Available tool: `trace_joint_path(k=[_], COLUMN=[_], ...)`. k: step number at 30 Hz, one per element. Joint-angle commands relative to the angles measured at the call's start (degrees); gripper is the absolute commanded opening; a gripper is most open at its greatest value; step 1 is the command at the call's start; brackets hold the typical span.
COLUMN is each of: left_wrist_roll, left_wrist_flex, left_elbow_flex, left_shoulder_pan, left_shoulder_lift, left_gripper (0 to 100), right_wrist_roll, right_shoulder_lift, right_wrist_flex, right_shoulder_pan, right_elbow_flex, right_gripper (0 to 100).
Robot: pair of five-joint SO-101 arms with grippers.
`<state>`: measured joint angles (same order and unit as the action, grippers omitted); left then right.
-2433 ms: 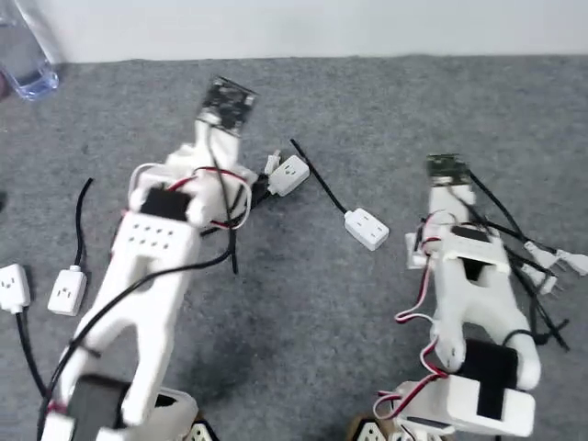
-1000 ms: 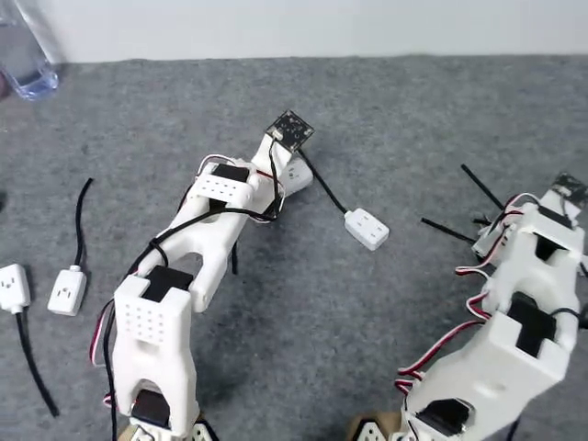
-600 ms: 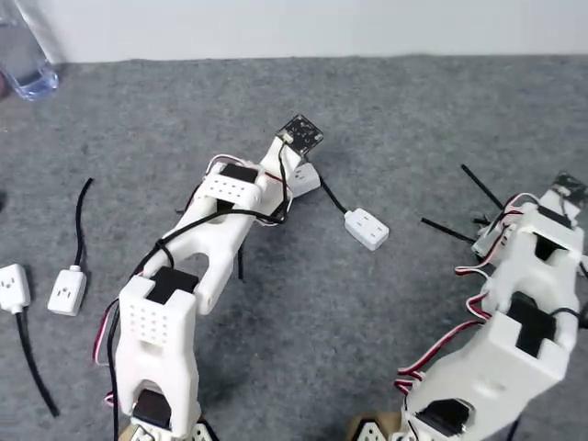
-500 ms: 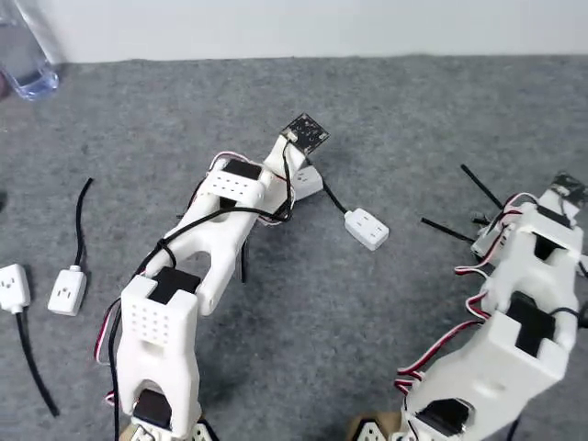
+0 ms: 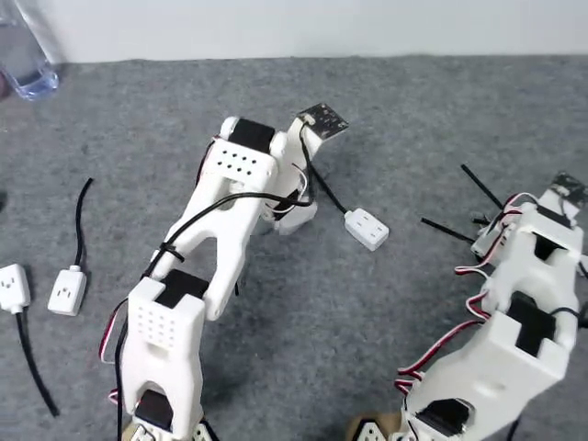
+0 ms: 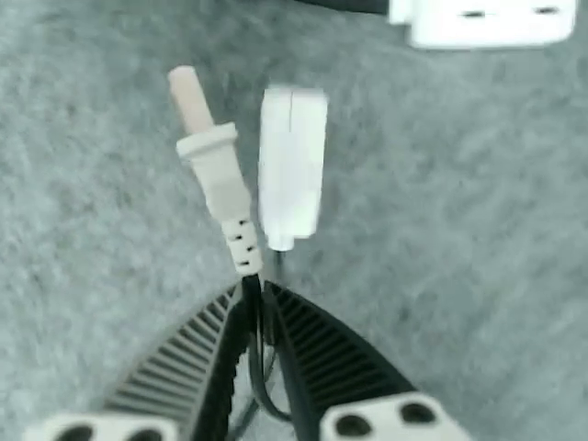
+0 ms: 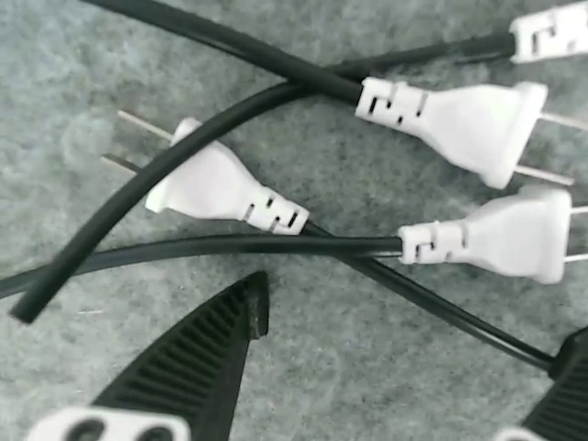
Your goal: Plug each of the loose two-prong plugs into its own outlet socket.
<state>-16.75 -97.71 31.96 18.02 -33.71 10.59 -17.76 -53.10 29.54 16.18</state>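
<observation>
Left fingers: the left gripper's (image 6: 251, 292) black ribbed fingers (image 6: 197, 367) are pinched narrow on a thin black cord (image 6: 255, 349). They grip just behind the white two-prong plug (image 6: 213, 175), which juts out ahead of the fingertips.
Why the cord: we judge this hold leaves the plug's body and prongs free for a socket, though a plug held by its cord may sag or swing.
Nearest socket: a white rectangular outlet socket block (image 6: 292, 165) lies just beside the held plug and parallel to it, cord end toward the fingers. Its slotted face seems to point away, so we think the plug cannot go in from here.
Farther socket: a second white socket block (image 6: 478, 18) lies well ahead of the fingertips, slots showing.
Right fingers: the right gripper's (image 7: 413, 317) fingers (image 7: 193, 367) are spread wide and hold nothing, over the grey carpeted counter (image 7: 367, 386).
Loose plugs: a white loose plug (image 7: 216, 188), crossed by a thick black cord, lies just ahead of one fingertip. Two more white plugs (image 7: 459, 115), (image 7: 496, 239) lie side by side farther ahead. Their cords are tangled, which we judge makes a clean pick awkward.
Spare sockets: two small white socket blocks (image 5: 66, 289), (image 5: 11, 285) lie well apart from both sets of fingers.
Progress: none of the sockets we see has a plug seated.
</observation>
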Motion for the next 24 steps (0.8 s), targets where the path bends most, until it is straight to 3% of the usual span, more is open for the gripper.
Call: trace_joint_path(k=[1,6,21,24], left_wrist_roll=[-0.26,-7.91,-7.56,-7.30], left_wrist_flex=[-2.99,-2.81,2.81,4.48], left_elbow_flex=[-0.48,-10.33,-8.48,-8.22], left_shoulder_pan=[-0.26,-1.41,-2.29,-2.29], left_shoulder_lift=[0.97,1.85,6.15,3.78], left_gripper=[1,2,2,7], right_wrist_roll=[0.44,0.44,0.44,0.44], right_shoulder_lift=[0.22,0.13,0.04,0.04], right_wrist_flex=[-0.40,-0.31,-0.40,-0.40], right_shoulder_pan=[-0.57,-0.66,-0.66,-0.75], right_elbow_flex=[-2.73,-2.81,-2.81,-2.81], right_gripper=[46.1,46.1,46.1,46.1])
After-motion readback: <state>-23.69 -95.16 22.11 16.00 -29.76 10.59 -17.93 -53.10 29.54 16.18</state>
